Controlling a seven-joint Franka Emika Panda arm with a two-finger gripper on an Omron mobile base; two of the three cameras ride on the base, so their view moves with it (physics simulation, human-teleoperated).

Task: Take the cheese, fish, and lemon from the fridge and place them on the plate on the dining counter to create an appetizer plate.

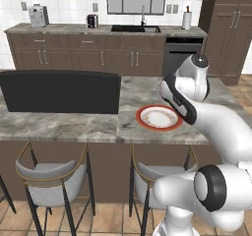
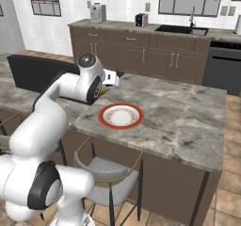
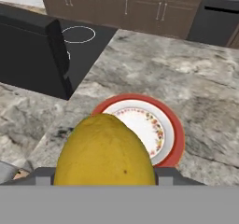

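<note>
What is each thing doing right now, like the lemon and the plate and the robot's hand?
lemon: held in the gripper, up above the counter, not yet on the plate.
plate: flat on the dining counter, nothing on it.
gripper: closed on the lemon.
dining counter: holds the plate.
stools: tucked under the counter edge, nobody sitting.

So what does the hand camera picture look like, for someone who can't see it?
A big yellow lemon sits right up close, held in the gripper. Just past it, a white plate with a red rim lies empty on the grey marbled counter, with a black panel off to the left.
</note>
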